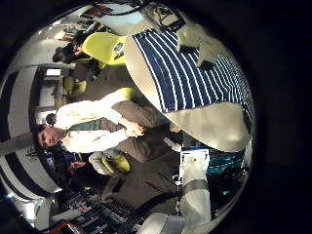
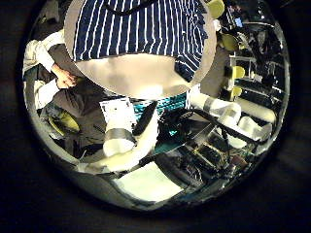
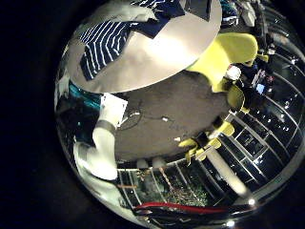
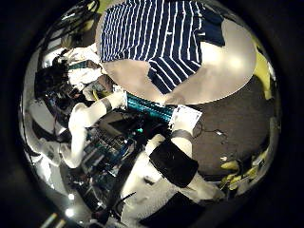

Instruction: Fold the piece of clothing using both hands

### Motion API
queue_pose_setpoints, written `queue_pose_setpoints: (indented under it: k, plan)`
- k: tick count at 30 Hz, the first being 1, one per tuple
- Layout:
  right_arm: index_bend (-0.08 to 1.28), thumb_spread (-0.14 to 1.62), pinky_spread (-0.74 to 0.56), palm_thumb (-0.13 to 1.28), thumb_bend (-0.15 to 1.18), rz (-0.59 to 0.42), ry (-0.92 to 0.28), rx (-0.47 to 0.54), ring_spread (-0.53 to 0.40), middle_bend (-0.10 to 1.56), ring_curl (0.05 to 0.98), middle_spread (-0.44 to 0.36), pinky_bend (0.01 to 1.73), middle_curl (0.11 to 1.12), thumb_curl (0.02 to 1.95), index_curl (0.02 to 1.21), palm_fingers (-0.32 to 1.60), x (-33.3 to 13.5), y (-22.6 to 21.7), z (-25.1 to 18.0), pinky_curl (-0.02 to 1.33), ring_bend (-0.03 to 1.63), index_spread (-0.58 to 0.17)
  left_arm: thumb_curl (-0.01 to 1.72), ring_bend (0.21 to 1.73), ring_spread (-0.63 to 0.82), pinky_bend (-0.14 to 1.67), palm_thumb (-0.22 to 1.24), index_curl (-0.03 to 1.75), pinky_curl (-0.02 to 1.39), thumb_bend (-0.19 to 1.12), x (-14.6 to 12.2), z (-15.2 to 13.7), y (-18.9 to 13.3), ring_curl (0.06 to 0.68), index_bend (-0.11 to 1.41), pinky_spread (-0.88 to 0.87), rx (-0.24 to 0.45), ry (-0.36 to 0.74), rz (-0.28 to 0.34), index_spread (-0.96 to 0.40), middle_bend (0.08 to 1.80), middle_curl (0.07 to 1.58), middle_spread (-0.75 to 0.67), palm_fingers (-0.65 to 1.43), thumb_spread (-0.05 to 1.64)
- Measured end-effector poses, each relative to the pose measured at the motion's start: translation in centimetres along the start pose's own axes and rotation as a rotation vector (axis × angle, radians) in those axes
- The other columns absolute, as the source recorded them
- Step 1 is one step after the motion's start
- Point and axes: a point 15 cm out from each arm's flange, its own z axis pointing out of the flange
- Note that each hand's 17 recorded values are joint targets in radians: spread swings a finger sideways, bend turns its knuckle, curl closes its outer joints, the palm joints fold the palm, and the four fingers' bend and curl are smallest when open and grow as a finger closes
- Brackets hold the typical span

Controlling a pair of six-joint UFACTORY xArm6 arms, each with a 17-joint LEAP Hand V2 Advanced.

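Observation:
A striped piece of clothing point(image 4: 157, 33) lies spread flat on the pale table point(image 4: 223, 71), covering much of one side of it. The left palm views show the same clothing point(image 2: 141, 29) point(image 1: 180, 73) from some way above, with bare table point(image 2: 136, 73) beside its hem. A hand point(image 1: 200, 44) hovers over or rests on the clothing near one edge; I cannot tell which hand it is or how its fingers stand. In the right little finger side view the clothing point(image 3: 110, 43) looks fairly large and near. Neither palm's own fingers show clearly.
Several chairs point(image 3: 229, 52) stand on the floor beside the table point(image 3: 162, 48). A white arm segment point(image 2: 121, 146) reaches in under the table's edge, and another arm point(image 4: 85, 114) crosses the right thumb side view. Shelves and clutter line the room's walls.

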Motion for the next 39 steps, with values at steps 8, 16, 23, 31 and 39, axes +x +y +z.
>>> queue_pose_setpoints:
  k: [8, 16, 23, 31, 39]
  plan:
    - [0.16, 1.35, 0.40, 0.42, -0.01, -0.006, -0.006, -0.022, 0.165, 0.24, 0.202, 0.022, 0.72, 0.36, 0.28, 0.30, 0.17, 0.1, -0.8, -0.1, 0.15, 0.62, -0.327, 0.29, 0.76, 0.06, 0.56, 0.22, 0.40, 0.36, -0.03, -0.1, 0.6, 0.7, 0.219, 0.18, 0.00, -0.018, -0.004, 0.002, -0.06, 0.22, 0.44, 0.05, 0.29, 1.01]
    - [0.16, 1.35, 0.39, 0.42, -0.01, -0.002, -0.020, -0.043, 0.159, 0.24, 0.209, 0.026, 0.71, 0.36, 0.28, 0.29, 0.17, -0.1, -1.6, 0.8, 0.16, 0.61, -0.329, 0.30, 0.75, 0.06, 0.56, 0.25, 0.40, 0.36, -0.02, -1.5, 2.6, 0.4, 0.213, 0.18, 0.00, -0.057, -0.040, 0.038, -0.07, 0.21, 0.44, 0.05, 0.30, 1.02]
    - [0.16, 1.35, 0.39, 0.42, -0.01, -0.009, -0.063, -0.070, 0.156, 0.24, 0.214, 0.027, 0.70, 0.36, 0.27, 0.29, 0.18, -1.1, -2.3, 1.6, 0.16, 0.61, -0.323, 0.30, 0.75, 0.06, 0.54, 0.26, 0.40, 0.35, -0.02, -3.2, 6.0, -2.4, 0.210, 0.18, 0.00, -0.037, -0.079, 0.070, -0.07, 0.22, 0.44, 0.03, 0.30, 1.02]
    - [0.16, 1.37, 0.39, 0.43, -0.01, 0.011, -0.085, -0.080, 0.151, 0.24, 0.218, 0.027, 0.69, 0.37, 0.27, 0.29, 0.19, -1.6, -2.1, 1.6, 0.17, 0.61, -0.321, 0.30, 0.67, 0.13, 0.52, 0.27, 0.41, 0.34, -0.03, -4.8, 9.5, -4.3, 0.186, 0.20, 0.03, -0.082, -0.063, 0.094, -0.05, 0.21, 0.43, 0.10, 0.24, 1.02]
    - [0.16, 1.37, 0.40, 0.44, -0.01, 0.034, -0.088, -0.088, 0.150, 0.24, 0.225, 0.027, 0.69, 0.37, 0.27, 0.29, 0.19, -1.5, -2.5, 1.7, 0.17, 0.62, -0.317, 0.30, 0.65, 0.23, 0.50, 0.28, 0.41, 0.33, -0.03, -4.5, 12.5, -6.2, 0.176, 0.18, 0.11, -0.126, -0.050, 0.108, -0.02, 0.18, 0.39, 0.19, 0.20, 1.01]
